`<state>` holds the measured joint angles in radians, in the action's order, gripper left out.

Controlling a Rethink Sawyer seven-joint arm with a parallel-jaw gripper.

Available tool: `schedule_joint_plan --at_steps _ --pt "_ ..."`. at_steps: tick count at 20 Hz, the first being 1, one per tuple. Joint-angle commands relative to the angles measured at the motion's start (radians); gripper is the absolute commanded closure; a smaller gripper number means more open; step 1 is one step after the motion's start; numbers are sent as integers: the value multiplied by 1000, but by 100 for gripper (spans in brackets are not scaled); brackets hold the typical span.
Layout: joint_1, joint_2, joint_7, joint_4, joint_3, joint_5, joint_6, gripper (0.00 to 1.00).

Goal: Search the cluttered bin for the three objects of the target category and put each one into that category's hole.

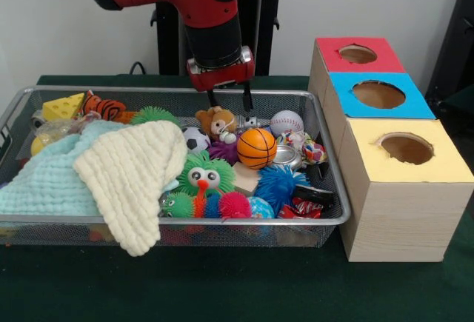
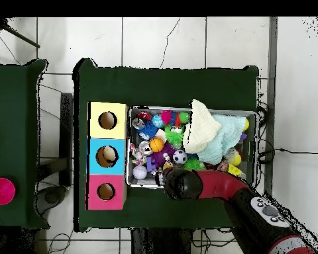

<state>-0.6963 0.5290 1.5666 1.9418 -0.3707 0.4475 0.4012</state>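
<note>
The wire-mesh bin (image 1: 178, 91) is full of toys and also shows in the overhead view (image 2: 254, 114). A brown plush animal with a tan face (image 1: 217, 122) sits near the bin's far rim. An orange striped plush (image 1: 104, 106) lies at the far left. I see no third plush; the cloths may cover it. My gripper (image 1: 229, 101) hangs open and empty just above the brown plush, a little to its right. In the overhead view the arm (image 2: 183, 184) hides the gripper. The red-topped hole (image 1: 358, 54) is in the farthest box, and it shows in the overhead view (image 2: 106, 192).
A blue-topped hole (image 1: 378, 94) and a yellow-topped hole (image 1: 406, 148) lie nearer. A cream cloth (image 1: 133, 174) and a pale blue cloth (image 1: 52, 181) cover the bin's left half. A basketball toy (image 1: 256, 148), a baseball (image 1: 286, 123), a soccer ball (image 1: 195, 139) and spiky balls (image 1: 280, 185) crowd the right half.
</note>
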Motion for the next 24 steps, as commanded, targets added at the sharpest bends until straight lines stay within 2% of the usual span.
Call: schedule_joint_plan --at_steps 1,5,10,17,20,24 --pt "-66 -44 -96 -129 -70 61 32 0" --pt "-94 -1 -128 -134 -84 67 84 0" --pt "-98 16 -132 -154 -93 58 126 0" --pt "-63 91 -36 -106 -87 10 136 0" --pt "-50 89 0 -94 -80 7 103 0" --pt "-22 47 34 -91 -61 23 47 0"
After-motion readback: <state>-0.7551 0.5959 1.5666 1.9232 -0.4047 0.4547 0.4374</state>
